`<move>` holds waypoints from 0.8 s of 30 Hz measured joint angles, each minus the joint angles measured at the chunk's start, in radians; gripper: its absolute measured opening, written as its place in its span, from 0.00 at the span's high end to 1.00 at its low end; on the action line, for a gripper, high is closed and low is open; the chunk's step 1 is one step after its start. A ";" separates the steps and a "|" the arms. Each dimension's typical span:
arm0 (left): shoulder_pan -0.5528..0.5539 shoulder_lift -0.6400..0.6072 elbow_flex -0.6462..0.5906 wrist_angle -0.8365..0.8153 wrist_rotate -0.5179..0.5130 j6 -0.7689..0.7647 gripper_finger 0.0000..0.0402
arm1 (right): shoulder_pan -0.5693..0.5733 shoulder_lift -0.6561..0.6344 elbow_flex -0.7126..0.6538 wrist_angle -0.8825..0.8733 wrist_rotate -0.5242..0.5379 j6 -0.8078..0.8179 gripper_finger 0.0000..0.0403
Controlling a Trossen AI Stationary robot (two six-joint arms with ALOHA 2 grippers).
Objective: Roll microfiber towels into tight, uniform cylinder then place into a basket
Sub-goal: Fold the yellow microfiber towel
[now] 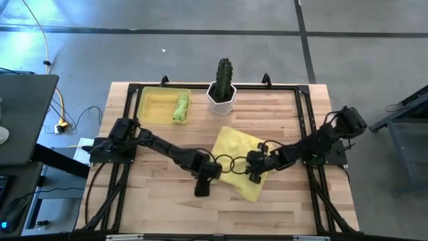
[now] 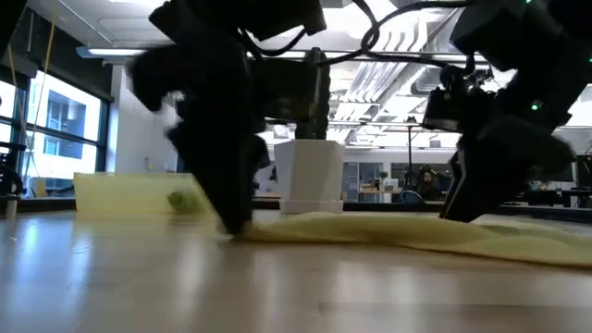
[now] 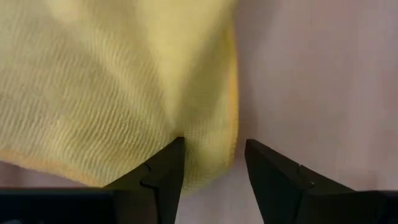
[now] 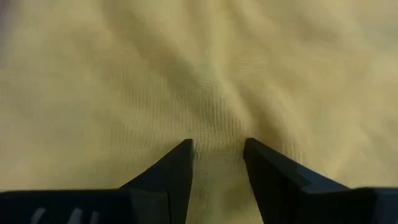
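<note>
A pale yellow microfiber towel (image 1: 239, 152) lies spread flat on the table's middle, set cornerwise. A lime green towel (image 1: 180, 107) lies rolled up in the yellow basket (image 1: 152, 106) at the far left. My left gripper (image 3: 211, 152) stands open at the yellow towel's left near edge, pointing steeply down, one finger over the cloth and one over bare wood. My right gripper (image 4: 217, 149) is open over the towel's right half, slanting down, with both fingers on the cloth. My left gripper sets one fingertip (image 3: 176, 144) on the yellow towel just inside its edge (image 3: 231, 93), coming from above; creases run to that tip. The other finger stands past the edge on bare table. The towel lies flat on the wood. My right gripper rests both fingertips (image 4: 185, 148) on the towel's top surface, well inside its edges, slanting down from the table's right. A small pucker of cloth (image 4: 217, 134) stands between them. The towel stays flat on the table.
A white pot with a green cactus (image 1: 223, 87) stands at the far middle, right of the basket. A black frame (image 1: 304, 114) runs round the tabletop. Bare wood (image 1: 160, 194) lies near and left of the towel.
</note>
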 joint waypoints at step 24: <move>-0.029 0.008 0.130 -0.107 0.026 0.043 0.60 | -0.012 -0.117 0.186 -0.245 -0.174 -0.161 0.65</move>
